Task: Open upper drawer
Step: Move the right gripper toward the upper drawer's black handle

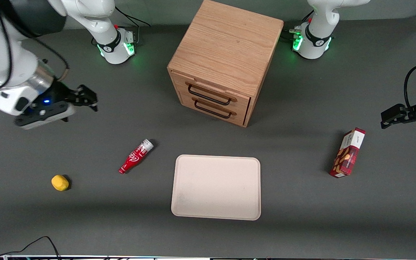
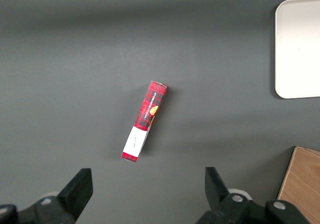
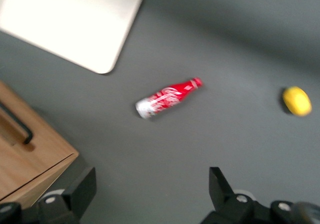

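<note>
The wooden cabinet stands at the middle of the table, far from the front camera. Its upper drawer is closed, with a dark bar handle above the matching lower drawer. My right gripper is open and empty, hovering above the table toward the working arm's end, well apart from the cabinet. In the right wrist view a corner of the cabinet with a bit of dark handle shows beside my open gripper.
A red bottle lies on the table, nearer the front camera than my gripper. A yellow lemon-like object lies nearer still. A cream tray sits in front of the cabinet. A red snack box lies toward the parked arm's end.
</note>
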